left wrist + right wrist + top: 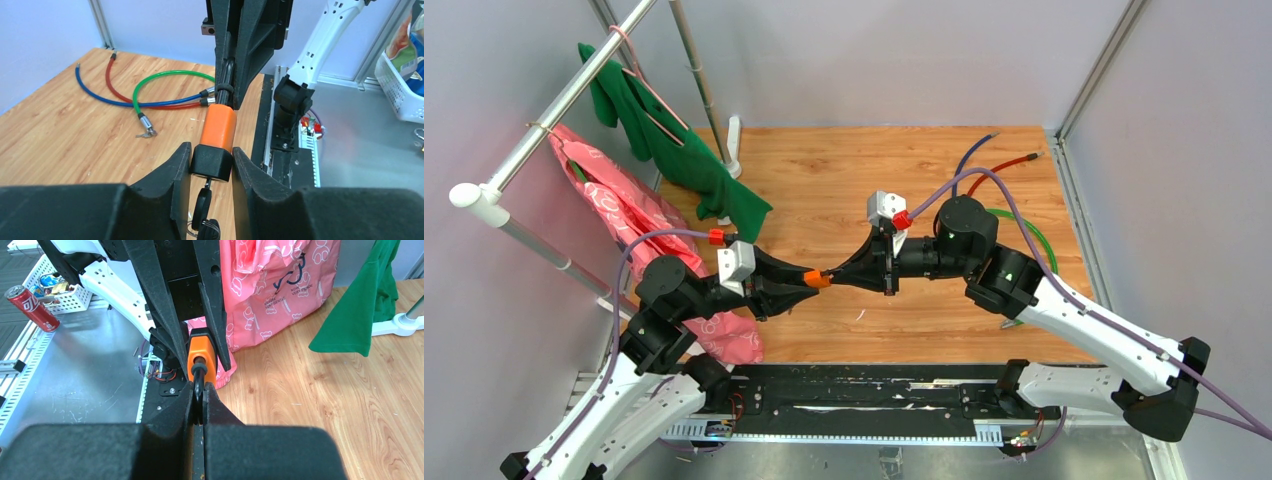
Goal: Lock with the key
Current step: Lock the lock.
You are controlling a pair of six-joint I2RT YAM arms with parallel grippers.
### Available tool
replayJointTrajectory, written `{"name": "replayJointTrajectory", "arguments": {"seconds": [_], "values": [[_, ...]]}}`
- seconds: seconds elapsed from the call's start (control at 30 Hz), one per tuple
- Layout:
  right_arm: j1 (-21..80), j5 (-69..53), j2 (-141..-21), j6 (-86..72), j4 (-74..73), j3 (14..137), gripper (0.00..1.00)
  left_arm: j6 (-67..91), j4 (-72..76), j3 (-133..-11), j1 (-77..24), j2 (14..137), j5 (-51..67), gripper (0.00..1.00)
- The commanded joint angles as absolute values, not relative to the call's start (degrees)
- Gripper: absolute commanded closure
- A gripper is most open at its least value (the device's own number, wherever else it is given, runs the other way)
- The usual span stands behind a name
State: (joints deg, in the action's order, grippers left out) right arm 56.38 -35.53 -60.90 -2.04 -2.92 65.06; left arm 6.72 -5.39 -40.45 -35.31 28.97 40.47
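An orange lock (817, 279) is held in the air between both grippers over the wooden table. My left gripper (211, 161) is shut on the lock's black end cap (212, 160); the orange body (218, 126) points away from it. A black-headed key (203, 201) sticks in the cap's near face, with a keyring hanging below it. My right gripper (200, 399) is shut on the lock's black shackle (198, 382), which enters the orange body (201, 356). In the top view the two grippers, left (802, 280) and right (836, 276), meet tip to tip.
Green (165, 77), blue (95, 92) and red (112, 80) cable locks lie on the table, with a key in the green one's end. A pink bag (624, 215) and a green garment (674, 140) hang on a rack (544, 110) at the left. A white basket (400, 85) and a red can (27, 307) stand off-table.
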Motion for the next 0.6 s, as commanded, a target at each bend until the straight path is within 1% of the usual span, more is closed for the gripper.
{"name": "replayJointTrajectory", "arguments": {"seconds": [0.0,0.03,0.07,0.17,0.2,0.23,0.27,0.3,0.33,0.37,0.4,0.47,0.53,0.57], "values": [[55.5,-35.5,-59.1,-3.0,1.6,64.9,1.00,7.1,-5.5,-40.6,-35.0,29.0,41.3,0.87],[55.5,-35.6,-59.1,-3.0,1.7,64.9,1.00,7.4,-5.5,-40.4,-35.0,29.0,41.3,0.99],[55.5,-35.7,-59.1,-3.0,1.7,64.9,1.00,8.1,-5.5,-40.3,-35.0,29.0,40.7,1.00],[55.4,-37.1,-59.2,-1.6,1.4,64.4,1.00,9.7,-5.2,-40.3,-35.0,29.0,38.4,1.00],[55.4,-38.1,-59.4,-0.9,1.2,64.3,0.98,10.0,-5.3,-40.3,-35.0,28.9,38.5,1.00],[55.4,-39.2,-59.5,-0.5,0.8,64.4,0.89,10.2,-5.4,-40.3,-35.0,28.9,39.0,1.00],[55.3,-39.7,-59.6,-0.3,0.3,64.8,0.74,10.3,-5.8,-40.3,-35.0,29.0,39.8,1.00],[55.2,-39.8,-59.7,1.8,-2.3,65.4,0.62,10.2,-6.4,-40.3,-35.0,28.9,40.5,1.00],[55.1,-39.5,-59.7,3.1,-4.4,66.3,0.53,10.2,-6.9,-40.3,-35.0,28.9,41.0,1.00],[54.8,-38.9,-59.7,4.0,-6.1,67.0,0.48,9.8,-7.5,-40.4,-35.0,28.8,41.3,1.00],[54.4,-38.6,-59.6,4.6,-7.5,67.7,0.45,9.2,-8.0,-40.4,-35.0,28.7,41.3,1.00],[53.6,-39.5,-59.6,5.2,-9.5,68.8,0.42,8.1,-8.7,-40.6,-35.0,28.4,41.2,1.00],[53.3,-41.3,-60.0,6.3,-12.6,70.0,0.42,7.6,-8.7,-40.8,-35.0,28.3,41.1,1.00],[53.3,-42.0,-60.7,7.1,-15.4,71.2,0.45,7.4,-8.6,-40.8,-35.0,28.3,41.2,1.00]]}}
